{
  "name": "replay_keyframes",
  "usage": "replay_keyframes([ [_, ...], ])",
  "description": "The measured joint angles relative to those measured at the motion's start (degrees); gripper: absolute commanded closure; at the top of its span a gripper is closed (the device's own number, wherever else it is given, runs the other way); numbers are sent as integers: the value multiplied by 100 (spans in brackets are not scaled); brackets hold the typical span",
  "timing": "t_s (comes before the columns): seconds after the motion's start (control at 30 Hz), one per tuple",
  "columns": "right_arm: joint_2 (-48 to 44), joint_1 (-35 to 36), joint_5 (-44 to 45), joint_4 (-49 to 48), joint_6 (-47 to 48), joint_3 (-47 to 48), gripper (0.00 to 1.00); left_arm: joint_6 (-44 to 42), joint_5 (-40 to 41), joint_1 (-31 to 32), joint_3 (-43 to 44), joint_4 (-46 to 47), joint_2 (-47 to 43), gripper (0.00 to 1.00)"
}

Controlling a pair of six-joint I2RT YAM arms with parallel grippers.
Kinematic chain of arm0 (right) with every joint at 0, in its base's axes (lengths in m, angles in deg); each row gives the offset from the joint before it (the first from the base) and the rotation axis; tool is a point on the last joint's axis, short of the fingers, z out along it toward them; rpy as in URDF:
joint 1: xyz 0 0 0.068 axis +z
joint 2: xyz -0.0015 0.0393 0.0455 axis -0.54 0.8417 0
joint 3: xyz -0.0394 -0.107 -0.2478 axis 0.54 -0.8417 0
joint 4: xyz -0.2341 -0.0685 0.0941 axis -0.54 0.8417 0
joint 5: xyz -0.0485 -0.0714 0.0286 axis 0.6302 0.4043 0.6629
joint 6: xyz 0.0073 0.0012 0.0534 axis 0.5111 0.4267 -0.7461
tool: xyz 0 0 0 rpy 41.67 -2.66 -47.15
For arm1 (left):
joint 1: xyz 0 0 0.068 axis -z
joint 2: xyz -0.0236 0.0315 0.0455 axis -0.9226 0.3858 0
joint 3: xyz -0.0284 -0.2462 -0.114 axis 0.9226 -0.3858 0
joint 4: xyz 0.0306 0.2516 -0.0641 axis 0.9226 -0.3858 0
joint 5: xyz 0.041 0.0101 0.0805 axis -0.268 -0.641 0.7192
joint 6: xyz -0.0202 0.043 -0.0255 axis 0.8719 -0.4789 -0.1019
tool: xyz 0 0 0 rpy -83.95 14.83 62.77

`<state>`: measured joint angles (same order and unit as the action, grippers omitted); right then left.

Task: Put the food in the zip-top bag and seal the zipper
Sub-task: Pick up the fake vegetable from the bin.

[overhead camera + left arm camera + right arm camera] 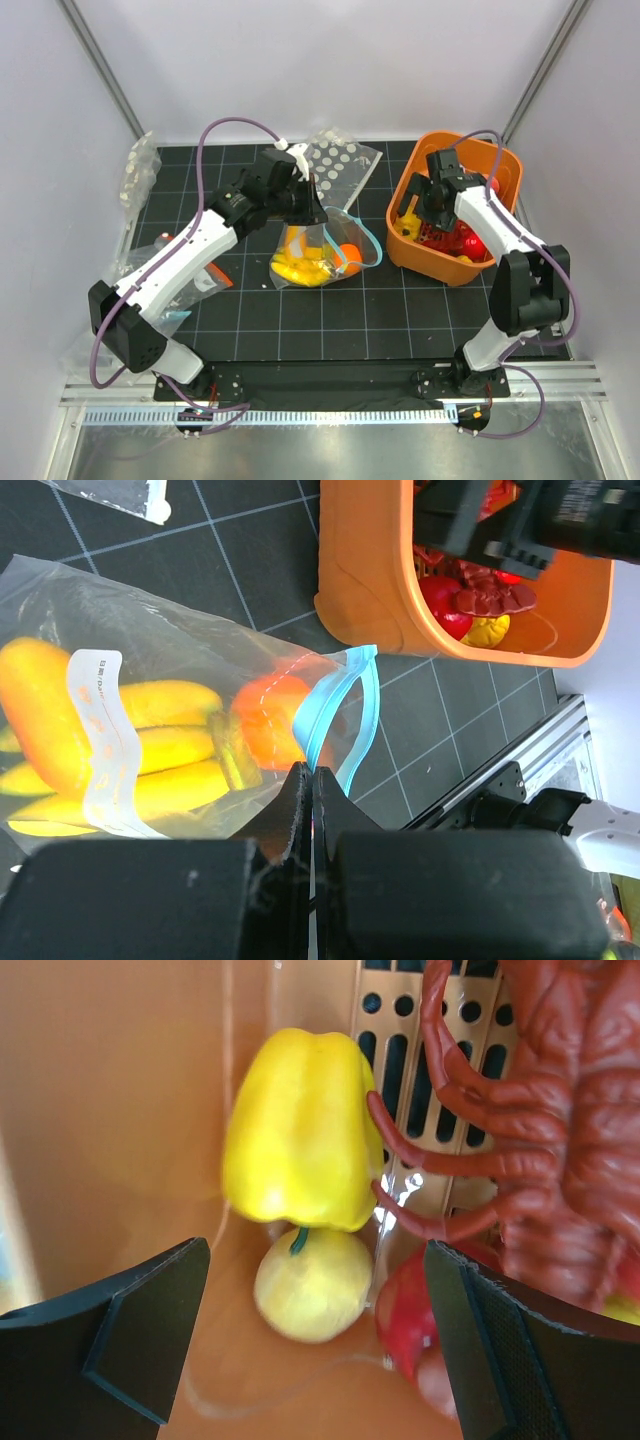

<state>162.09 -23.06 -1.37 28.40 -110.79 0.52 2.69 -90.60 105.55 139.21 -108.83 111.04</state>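
The clear zip-top bag (312, 238) lies mid-table, its mouth toward the orange basket. Inside it are a yellow banana bunch (170, 742), a small orange (268, 718) and a mango-like piece (35, 705). A white label (100, 742) is on the bag. The light-blue zipper (322, 702) gapes open in a loop. My left gripper (312, 772) is shut on the bag's edge by the zipper; it also shows in the top view (305, 200). My right gripper (315, 1260) is open and empty inside the basket, above a pale yellow round fruit (312, 1285); the top view shows it too (422, 208).
The orange basket (440, 265) at right holds a yellow pepper (300, 1130), a red-brown lobster toy (560, 1130) and red pieces. A dotted clear bag (342, 165) lies at the back. Other clear bags lie at the far left (140, 170) and under the left arm (205, 278).
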Motion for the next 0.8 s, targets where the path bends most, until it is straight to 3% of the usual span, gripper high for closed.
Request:
replay_keyframes([
  [0.23,612,0,48,-223,-42,37,6,-2,-2,0,0,2,31,100],
  [0.43,951,7,-24,-409,-138,151,35,-24,0,0,2,4,85,100],
  [0.47,979,7,-46,-409,-144,162,46,-33,0,0,4,4,98,100],
  [0.57,964,0,-57,-452,-133,173,62,-55,2,0,17,4,140,100],
  [0.67,962,0,-57,-455,-120,175,69,-72,2,0,28,4,162,100],
  [0.8,887,0,-57,-448,22,184,70,-116,2,0,87,2,208,100],
])
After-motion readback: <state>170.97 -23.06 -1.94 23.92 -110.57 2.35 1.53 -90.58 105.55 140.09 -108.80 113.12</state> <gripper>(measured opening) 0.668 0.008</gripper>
